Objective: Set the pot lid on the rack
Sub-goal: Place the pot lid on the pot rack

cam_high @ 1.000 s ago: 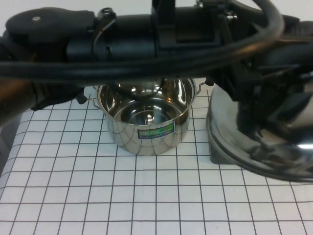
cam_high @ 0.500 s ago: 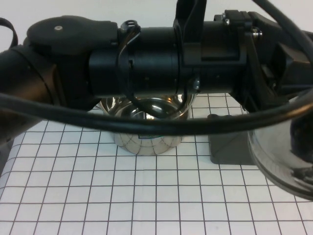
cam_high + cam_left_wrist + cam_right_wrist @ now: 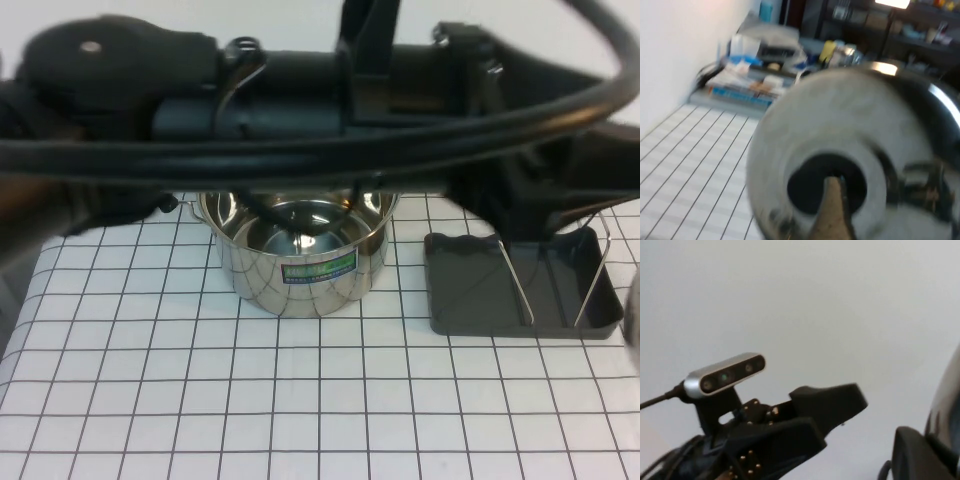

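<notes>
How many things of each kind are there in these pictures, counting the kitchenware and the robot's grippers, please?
Pot, open, on the gridded table: 1
Pot lid, held off the table by the right gripper: 1
Rack, right of the pot, no lid on it: 1
Left gripper, fingers open at the lid's knob: 1
Right gripper, holding the lid's edge: 1
Total: 5

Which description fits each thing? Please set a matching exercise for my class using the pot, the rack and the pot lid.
Things:
1. pot
2. rack
3. pot lid

Descriptions:
A. held by its edge in the right gripper
B. standing uncovered mid-table
C. on the table to the right of the pot, nothing in its wire loops

Pairs: 1-B, 2-C, 3-A.

The right gripper is in view.
</notes>
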Controlling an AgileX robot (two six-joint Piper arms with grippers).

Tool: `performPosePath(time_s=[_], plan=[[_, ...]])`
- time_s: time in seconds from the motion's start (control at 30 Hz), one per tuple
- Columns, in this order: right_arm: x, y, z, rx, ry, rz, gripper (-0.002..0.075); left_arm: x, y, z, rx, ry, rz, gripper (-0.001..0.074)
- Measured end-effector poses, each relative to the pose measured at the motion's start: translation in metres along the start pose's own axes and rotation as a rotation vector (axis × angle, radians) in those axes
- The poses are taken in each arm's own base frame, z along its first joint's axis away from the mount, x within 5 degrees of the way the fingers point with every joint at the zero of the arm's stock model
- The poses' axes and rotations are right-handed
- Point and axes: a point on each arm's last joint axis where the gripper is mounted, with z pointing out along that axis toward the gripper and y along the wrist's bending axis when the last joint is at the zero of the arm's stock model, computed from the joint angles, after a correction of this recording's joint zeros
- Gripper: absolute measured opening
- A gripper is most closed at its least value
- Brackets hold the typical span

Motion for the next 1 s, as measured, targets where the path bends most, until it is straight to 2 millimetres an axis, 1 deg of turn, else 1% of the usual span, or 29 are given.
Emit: performPosePath(time_s=[0.1, 0.17, 0.23, 0.27, 0.3, 0.33, 0.4, 0.5, 0.6, 0.7, 0.83, 0.9, 1.0], plan=[[-0.001, -0.005, 0.005, 0.027, 0.011, -0.099, 0.0015, 0.001, -0.001, -0.015, -0.064, 0.093, 0.023, 0.0407], [-0.003, -0.008, 0.013, 0.045, 0.032, -0.167, 0.0015, 0.000, -0.005, -0.027, -0.110, 0.165, 0.042, 0.0270], [-0.007, -0.011, 0.026, 0.052, 0.078, -0.260, 0.0015, 0.000, -0.011, -0.039, -0.149, 0.236, 0.077, 0.0140], [-0.009, -0.012, 0.035, 0.045, 0.107, -0.308, 0.0015, 0.001, -0.014, -0.047, -0.171, 0.279, 0.101, 0.0092], [-0.012, -0.012, 0.044, 0.030, 0.140, -0.350, 0.0015, 0.001, -0.018, -0.053, -0.189, 0.322, 0.122, 0.0060], [-0.014, -0.012, 0.053, 0.013, 0.167, -0.377, 0.0015, 0.002, -0.023, -0.060, -0.204, 0.355, 0.126, 0.0042], [-0.021, -0.012, 0.076, -0.045, 0.234, -0.414, 0.0015, 0.004, -0.029, -0.072, -0.250, 0.440, 0.139, 0.0018], [-0.030, -0.014, 0.112, -0.139, 0.344, -0.436, 0.0015, 0.009, -0.038, -0.091, -0.330, 0.569, 0.129, 0.0005], [-0.034, -0.025, 0.148, -0.205, 0.488, -0.446, 0.0015, 0.014, -0.046, -0.108, -0.402, 0.632, 0.093, 0.0003], [-0.036, -0.041, 0.174, -0.205, 0.606, -0.433, 0.0015, 0.022, -0.058, -0.123, -0.444, 0.633, 0.083, 0.0001], [-0.034, -0.063, 0.194, -0.163, 0.705, -0.433, 0.0015, 0.038, -0.076, -0.142, -0.471, 0.593, 0.093, 0.0000], [-0.031, -0.072, 0.199, -0.141, 0.730, -0.425, 0.0015, 0.047, -0.085, -0.151, -0.486, 0.559, 0.083, -0.0001], [-0.027, -0.084, 0.204, -0.107, 0.743, -0.413, 0.0015, 0.061, -0.095, -0.159, -0.484, 0.534, 0.048, 0.0000]])
